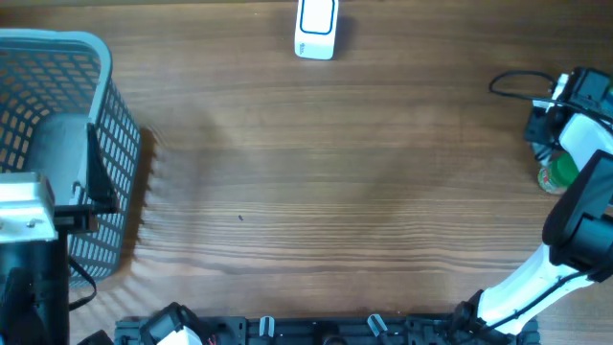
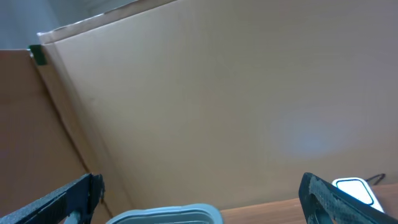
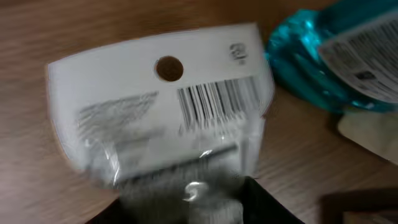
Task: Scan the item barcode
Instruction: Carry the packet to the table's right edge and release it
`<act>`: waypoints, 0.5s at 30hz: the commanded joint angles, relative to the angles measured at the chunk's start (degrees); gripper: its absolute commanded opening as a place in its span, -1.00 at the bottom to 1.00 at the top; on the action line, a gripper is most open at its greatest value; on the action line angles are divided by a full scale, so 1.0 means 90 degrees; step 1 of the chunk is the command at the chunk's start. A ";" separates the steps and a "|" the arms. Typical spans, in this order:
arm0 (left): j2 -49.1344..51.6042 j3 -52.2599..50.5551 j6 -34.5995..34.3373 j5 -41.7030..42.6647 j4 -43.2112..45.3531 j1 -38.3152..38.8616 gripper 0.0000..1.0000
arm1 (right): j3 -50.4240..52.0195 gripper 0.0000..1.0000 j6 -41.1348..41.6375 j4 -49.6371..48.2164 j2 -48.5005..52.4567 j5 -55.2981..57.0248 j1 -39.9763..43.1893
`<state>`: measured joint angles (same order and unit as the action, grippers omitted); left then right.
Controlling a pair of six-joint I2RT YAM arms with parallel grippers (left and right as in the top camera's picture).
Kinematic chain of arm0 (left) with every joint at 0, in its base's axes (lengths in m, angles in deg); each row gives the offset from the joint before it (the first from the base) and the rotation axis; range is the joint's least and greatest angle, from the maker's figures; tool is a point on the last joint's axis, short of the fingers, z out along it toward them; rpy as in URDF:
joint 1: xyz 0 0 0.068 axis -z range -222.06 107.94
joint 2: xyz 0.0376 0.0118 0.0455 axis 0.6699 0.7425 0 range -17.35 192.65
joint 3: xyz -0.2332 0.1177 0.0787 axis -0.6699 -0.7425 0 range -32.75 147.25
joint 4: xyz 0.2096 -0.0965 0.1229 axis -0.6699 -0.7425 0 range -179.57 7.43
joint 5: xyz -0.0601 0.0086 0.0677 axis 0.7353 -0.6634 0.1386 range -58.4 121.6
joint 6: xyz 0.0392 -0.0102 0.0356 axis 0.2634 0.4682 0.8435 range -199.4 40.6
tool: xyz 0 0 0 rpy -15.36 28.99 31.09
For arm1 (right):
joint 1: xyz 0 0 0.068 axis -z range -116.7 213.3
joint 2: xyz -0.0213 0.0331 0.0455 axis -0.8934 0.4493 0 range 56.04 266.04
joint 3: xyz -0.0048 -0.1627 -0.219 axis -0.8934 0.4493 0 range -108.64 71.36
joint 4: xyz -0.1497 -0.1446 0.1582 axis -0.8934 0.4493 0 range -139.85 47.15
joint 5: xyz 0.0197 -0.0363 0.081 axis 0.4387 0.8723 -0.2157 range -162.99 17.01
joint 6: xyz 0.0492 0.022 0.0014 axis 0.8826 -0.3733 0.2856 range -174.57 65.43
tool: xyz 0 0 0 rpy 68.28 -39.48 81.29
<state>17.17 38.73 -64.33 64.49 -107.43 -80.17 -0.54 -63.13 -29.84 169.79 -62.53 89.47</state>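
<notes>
A white packet (image 3: 155,106) with a hang hole and a printed barcode (image 3: 214,102) fills the right wrist view, lying over the wooden table. Its clear lower end sits between the dark fingers of my right gripper (image 3: 183,205); blur hides whether the jaws press on it. From above, my right gripper (image 1: 548,129) is at the table's far right edge. The white scanner (image 1: 316,29) stands at the far middle edge, also showing as the scanner (image 2: 354,188) low right in the left wrist view. My left gripper (image 2: 202,205) is wide open and holds nothing, raised above the basket.
A grey mesh basket (image 1: 105,144) stands at the left edge, its rim (image 2: 168,216) under the left gripper. A shiny teal bag (image 3: 317,62) lies just right of the packet. A green-labelled item (image 1: 556,175) sits by the right arm. A black cable (image 1: 512,84) loops at far right.
</notes>
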 commanded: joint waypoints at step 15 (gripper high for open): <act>-0.0736 -0.0044 -0.0087 0.1464 -0.0391 -0.0374 1.00 | -0.4595 1.00 -0.0461 0.1770 -0.1617 0.0172 -0.1797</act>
<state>11.95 38.53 -64.33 71.70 -110.03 -83.07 -35.88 -65.97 -13.42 163.30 -66.90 75.99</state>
